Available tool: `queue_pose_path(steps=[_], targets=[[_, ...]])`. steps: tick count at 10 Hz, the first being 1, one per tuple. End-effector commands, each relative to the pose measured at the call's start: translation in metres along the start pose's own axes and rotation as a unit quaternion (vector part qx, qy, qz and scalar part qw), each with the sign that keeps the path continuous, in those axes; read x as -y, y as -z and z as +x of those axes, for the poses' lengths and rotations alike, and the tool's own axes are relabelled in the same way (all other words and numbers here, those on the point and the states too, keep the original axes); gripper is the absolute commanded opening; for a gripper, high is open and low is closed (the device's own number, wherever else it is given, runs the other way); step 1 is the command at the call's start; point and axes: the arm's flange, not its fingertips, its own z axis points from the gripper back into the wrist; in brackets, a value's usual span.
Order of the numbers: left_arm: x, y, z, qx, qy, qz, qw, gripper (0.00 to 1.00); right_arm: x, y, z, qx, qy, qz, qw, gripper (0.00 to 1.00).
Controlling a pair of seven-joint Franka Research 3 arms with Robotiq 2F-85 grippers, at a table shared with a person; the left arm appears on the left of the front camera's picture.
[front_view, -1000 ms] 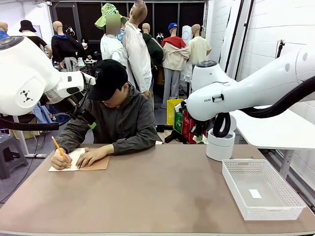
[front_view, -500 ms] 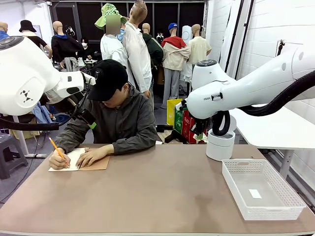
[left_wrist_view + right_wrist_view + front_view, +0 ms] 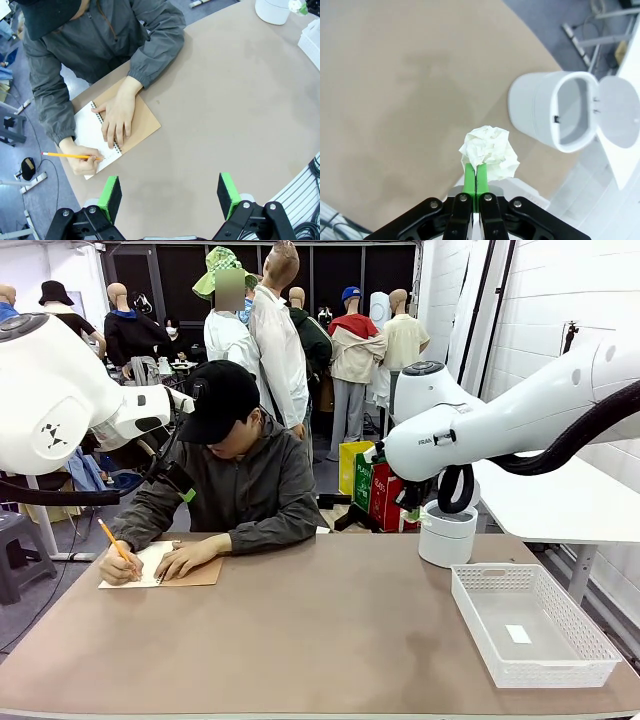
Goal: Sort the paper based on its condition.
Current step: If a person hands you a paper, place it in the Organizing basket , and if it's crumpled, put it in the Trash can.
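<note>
A crumpled ball of white paper [image 3: 490, 150] is pinched between the green pads of my right gripper [image 3: 476, 172], which is shut on it. It hangs above the table edge, beside a round white bin [image 3: 560, 117] with its lid swung open. In the front view the right arm [image 3: 450, 435] hovers over that bin [image 3: 447, 535] at the far right of the table. My left gripper [image 3: 170, 195] is open, high above the table, with nothing between its fingers. It looks down at a person writing with a pencil [image 3: 67, 155] in a spiral notebook [image 3: 92, 132].
A white plastic basket [image 3: 530, 625] stands at the front right with a small white label in it. The person's hands rest on the notebook [image 3: 160, 565] at the far left. The brown table [image 3: 320, 630] is bare in the middle.
The right arm has drifted slightly to the right above the bin. The person's pencil hand has shifted a little; the left arm has not moved.
</note>
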Motion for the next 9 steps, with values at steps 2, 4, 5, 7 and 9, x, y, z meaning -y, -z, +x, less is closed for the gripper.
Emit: queue_pose_path(steps=[2,4,5,7,9], targets=[[-0.001,-0.001,0.001,-0.001,0.000,0.000,1.000,1.00,0.033,0.013,0.019,-0.034,0.030,-0.045,0.998,0.00],[-0.001,-0.001,0.001,-0.001,0.000,0.000,1.000,1.00,0.053,0.019,0.030,-0.036,0.032,-0.064,0.997,0.00],[-0.001,-0.001,0.001,-0.001,0.000,0.000,1.000,1.00,0.062,0.024,0.036,-0.040,0.030,-0.080,0.996,0.00],[-0.001,-0.001,0.001,-0.001,0.000,0.000,1.000,1.00,0.074,0.030,0.044,-0.044,0.031,-0.107,0.993,0.00],[-0.001,-0.001,0.001,-0.001,0.000,0.000,1.000,1.00,0.081,0.039,0.049,-0.051,0.023,-0.122,0.991,0.00]])
